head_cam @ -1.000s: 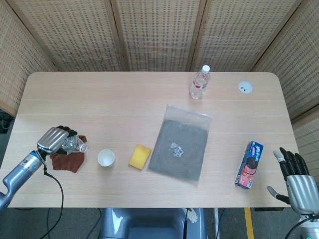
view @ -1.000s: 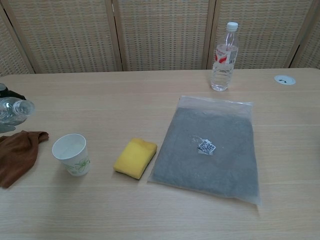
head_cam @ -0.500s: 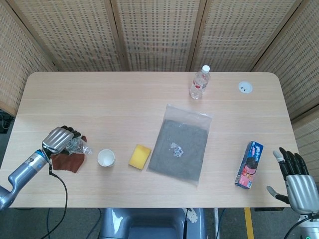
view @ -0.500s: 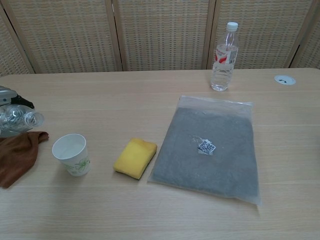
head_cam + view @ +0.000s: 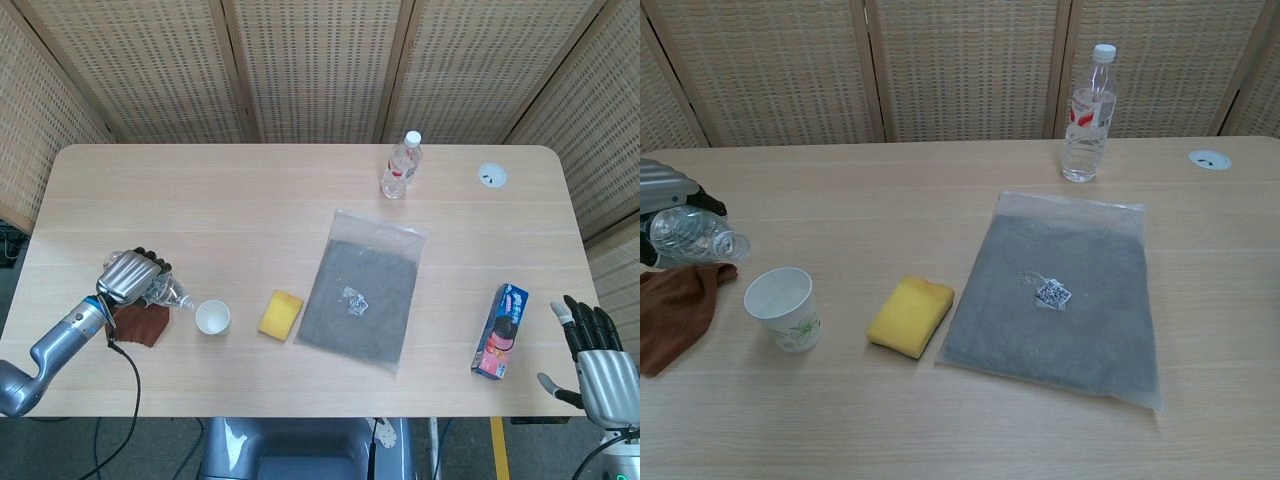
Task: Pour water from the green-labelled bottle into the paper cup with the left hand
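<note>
My left hand (image 5: pixel 130 274) grips a clear plastic bottle (image 5: pixel 166 291) at the table's front left. The bottle lies tilted, with its uncapped mouth pointing right and slightly down toward the paper cup (image 5: pixel 212 317). In the chest view the bottle (image 5: pixel 695 235) sits just up-left of the white cup (image 5: pixel 785 308), its mouth short of the cup's rim. No green label shows under the hand (image 5: pixel 665 190). My right hand (image 5: pixel 592 365) hangs off the table's front right corner, fingers apart, holding nothing.
A brown cloth (image 5: pixel 138 323) lies under the left hand. Right of the cup are a yellow sponge (image 5: pixel 281 314) and a grey bag (image 5: pixel 361 291). A red-labelled bottle (image 5: pixel 399 166) stands at the back, with a blue snack box (image 5: pixel 500 330) at the right.
The left hand has carried the bottle to the right, closer to the cup, and tipped its mouth further down. The right hand has not moved.
</note>
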`<state>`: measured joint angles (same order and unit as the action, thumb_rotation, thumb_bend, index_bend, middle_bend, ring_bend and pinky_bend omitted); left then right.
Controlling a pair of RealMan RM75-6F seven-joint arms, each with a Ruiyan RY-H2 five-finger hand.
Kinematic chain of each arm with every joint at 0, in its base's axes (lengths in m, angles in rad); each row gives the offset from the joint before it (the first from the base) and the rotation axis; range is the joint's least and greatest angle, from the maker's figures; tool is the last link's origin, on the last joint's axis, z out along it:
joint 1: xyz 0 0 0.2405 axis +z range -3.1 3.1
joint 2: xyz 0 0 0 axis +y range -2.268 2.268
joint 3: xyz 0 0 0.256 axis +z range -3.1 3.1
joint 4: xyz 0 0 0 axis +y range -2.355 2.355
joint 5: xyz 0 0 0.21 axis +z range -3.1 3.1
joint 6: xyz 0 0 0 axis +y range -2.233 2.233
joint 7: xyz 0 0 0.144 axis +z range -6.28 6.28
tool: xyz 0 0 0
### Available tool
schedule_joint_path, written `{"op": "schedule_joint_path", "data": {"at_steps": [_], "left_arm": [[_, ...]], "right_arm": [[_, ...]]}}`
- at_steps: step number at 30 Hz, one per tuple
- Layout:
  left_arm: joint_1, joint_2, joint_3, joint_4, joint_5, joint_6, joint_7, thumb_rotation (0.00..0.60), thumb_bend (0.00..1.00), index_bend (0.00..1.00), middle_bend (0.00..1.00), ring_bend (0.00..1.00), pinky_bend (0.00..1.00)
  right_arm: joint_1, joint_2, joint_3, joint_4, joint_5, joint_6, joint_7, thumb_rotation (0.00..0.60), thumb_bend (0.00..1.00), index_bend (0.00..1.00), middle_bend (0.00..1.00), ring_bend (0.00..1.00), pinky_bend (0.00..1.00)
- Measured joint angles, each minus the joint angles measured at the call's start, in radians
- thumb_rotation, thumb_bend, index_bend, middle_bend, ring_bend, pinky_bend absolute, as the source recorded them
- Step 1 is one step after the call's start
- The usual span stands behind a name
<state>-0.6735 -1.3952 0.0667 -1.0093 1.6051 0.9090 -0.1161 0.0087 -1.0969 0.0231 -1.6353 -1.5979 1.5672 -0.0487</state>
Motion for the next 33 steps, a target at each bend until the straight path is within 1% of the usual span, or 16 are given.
{"op": "schedule_joint_path", "data": {"at_steps": [8, 17, 25, 33], "left_arm": [[-0.004, 0.001, -0.007, -0.028, -0.026, -0.022, 0.151, 0.6, 0.61, 0.71, 0.57, 0.34, 0.35], [-0.008, -0.001, -0.021, -0.062, -0.061, -0.041, 0.256, 0.6, 0.61, 0.71, 0.57, 0.34, 0.35], [-0.007, -0.001, -0.027, -0.073, -0.069, -0.032, 0.235, 0.6, 0.61, 0.71, 0.57, 0.34, 0.35], [-0.003, 0.0, -0.026, -0.075, -0.064, -0.017, 0.126, 0.6, 0.61, 0.71, 0.57, 0.34, 0.35]], "right_arm": [[-0.003, 0.005, 0.001, 0.001, -0.001, 0.007, 0.014, 0.6, 0.0, 0.0, 0.0, 0.0, 0.0], [-0.004, 0.007, 0.0, 0.002, -0.004, 0.008, 0.016, 0.6, 0.0, 0.0, 0.0, 0.0, 0.0], [-0.004, 0.008, 0.0, 0.002, -0.005, 0.007, 0.017, 0.6, 0.0, 0.0, 0.0, 0.0, 0.0], [-0.005, 0.008, -0.001, 0.002, -0.007, 0.009, 0.017, 0.6, 0.0, 0.0, 0.0, 0.0, 0.0]]}}
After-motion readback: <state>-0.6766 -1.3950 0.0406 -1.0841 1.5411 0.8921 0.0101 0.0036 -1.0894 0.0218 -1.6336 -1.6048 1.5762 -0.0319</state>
